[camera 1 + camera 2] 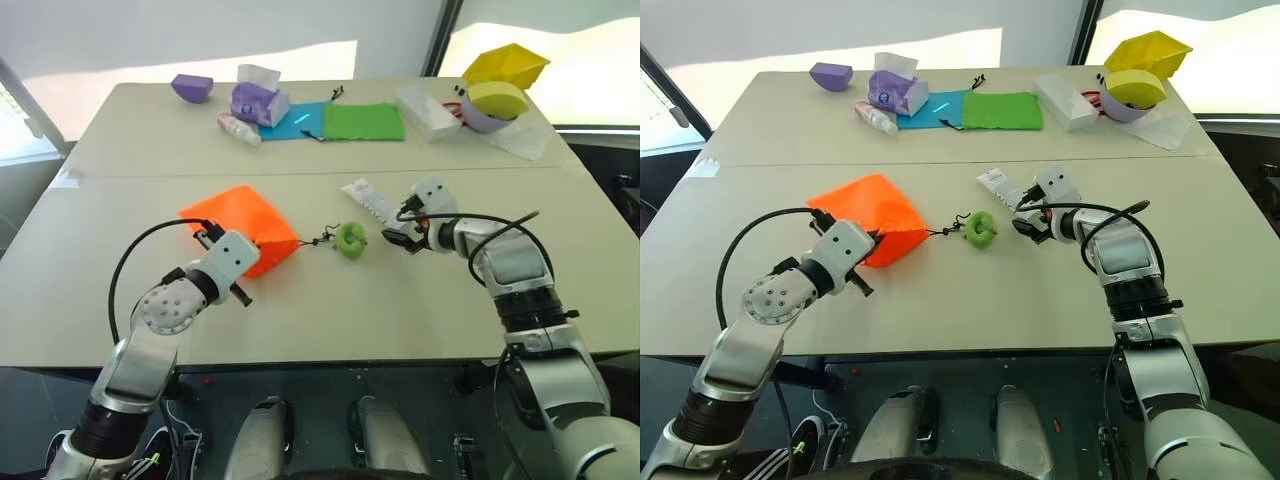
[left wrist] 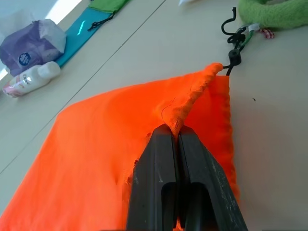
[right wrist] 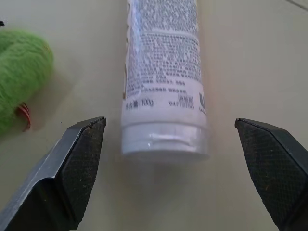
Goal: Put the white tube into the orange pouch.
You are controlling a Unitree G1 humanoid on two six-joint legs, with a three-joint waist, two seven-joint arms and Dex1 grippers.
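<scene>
Sitting pretty much mid-counter, the lime-green ring [image 1: 350,240] is my landmark here. It's tied by a thin black cord [image 1: 320,240] to the orange pouch [image 1: 240,225], which lies just to the robot's left of the ring, and the left claw [image 2: 175,132] is clamped tight on a pinch of that pouch's fabric edge. On the ring's other side and slightly farther back lies the white tube [image 1: 368,199], flat on the counter [image 1: 330,310], cap end facing the right claw [image 3: 166,139], whose jaws are spread wide to either side of the cap, not touching it. Way behind the ring: a blue pouch [image 1: 297,120], a green pouch [image 1: 362,121], a small white-and-pink bottle [image 1: 238,128], a purple tissue pack [image 1: 258,100], yellow bowls [image 1: 505,75]. Counter's pale beige, bright windows behind.
</scene>
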